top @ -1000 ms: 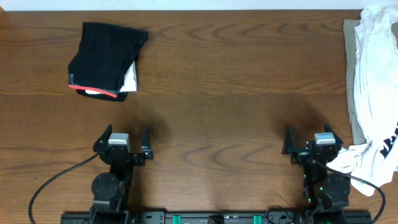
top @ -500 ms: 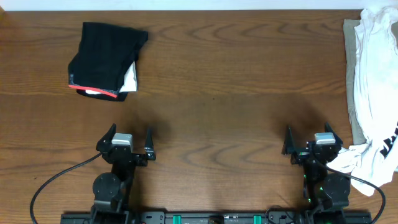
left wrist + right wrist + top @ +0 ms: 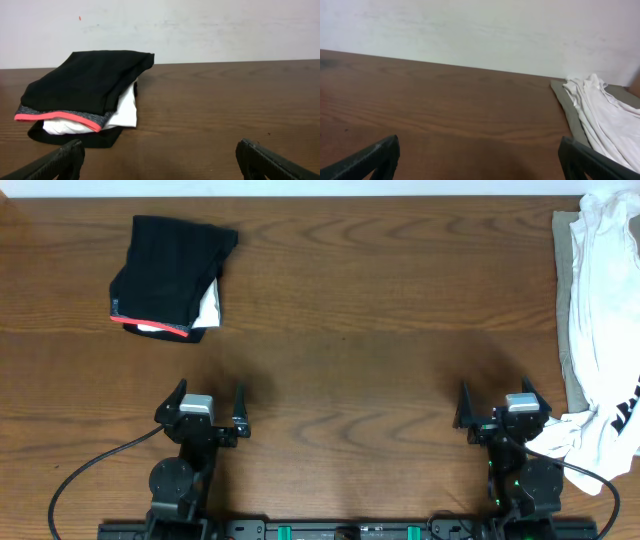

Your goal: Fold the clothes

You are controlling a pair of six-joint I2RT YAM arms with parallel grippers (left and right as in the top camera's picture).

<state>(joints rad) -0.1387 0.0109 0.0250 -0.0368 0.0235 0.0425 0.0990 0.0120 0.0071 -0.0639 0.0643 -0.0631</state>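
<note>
A folded black garment with a red edge (image 3: 170, 275) lies at the back left of the table, and a white piece (image 3: 210, 305) shows under it. In the left wrist view this stack (image 3: 85, 87) sits ahead and to the left. A large white T-shirt (image 3: 600, 310) is crumpled along the right edge on top of a grey-beige garment (image 3: 563, 300); one white end (image 3: 565, 438) lies against the right arm. My left gripper (image 3: 208, 392) (image 3: 160, 150) is open over bare wood, well short of the black stack. My right gripper (image 3: 495, 390) (image 3: 479, 145) is open too, just left of the white T-shirt (image 3: 602, 115).
The brown wooden table (image 3: 340, 330) spreads between the two piles. A black cable (image 3: 90, 465) loops from the left arm's base at the front left. A pale wall (image 3: 470, 30) stands behind the far edge.
The left gripper has shifted slightly to the right. The right gripper and the garments have not moved.
</note>
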